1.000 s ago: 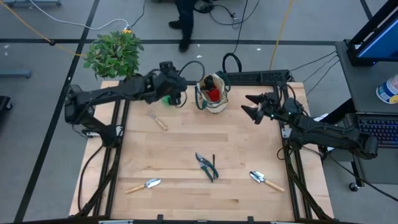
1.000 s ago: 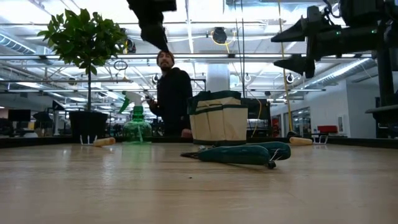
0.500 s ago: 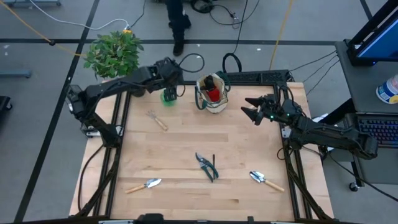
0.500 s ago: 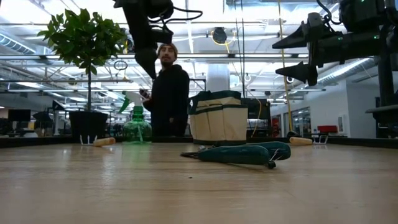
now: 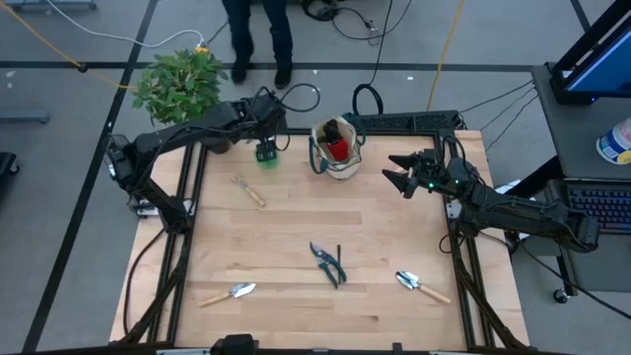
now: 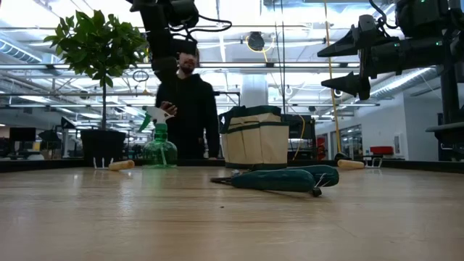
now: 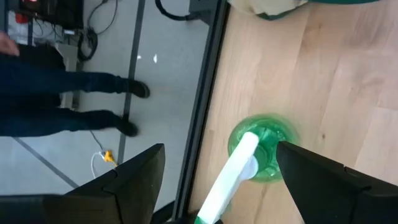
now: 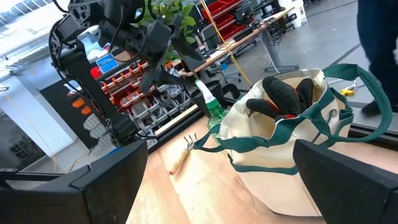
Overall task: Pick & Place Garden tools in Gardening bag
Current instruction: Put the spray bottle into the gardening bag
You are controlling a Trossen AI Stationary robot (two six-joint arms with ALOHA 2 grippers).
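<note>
The green spray bottle with its white trigger stands upright at the table's far edge. My left gripper hangs open above it, slanting down, one finger on either side and clear of it; it also shows in the low view. The beige gardening bag stands right of the bottle, with red-black gloves inside. A fork, dark shears and two trowels lie flat on the table. My right gripper waits open, right of the bag.
A potted plant stands off the table's far left corner. A person stands behind the far edge. The black frame rail runs along the edge right beside the bottle. Bare wood lies between the fork and the shears.
My left gripper has sunk and turned, and now hangs lower over the spray bottle, which has kept still. The person behind the table has stepped toward the left.
</note>
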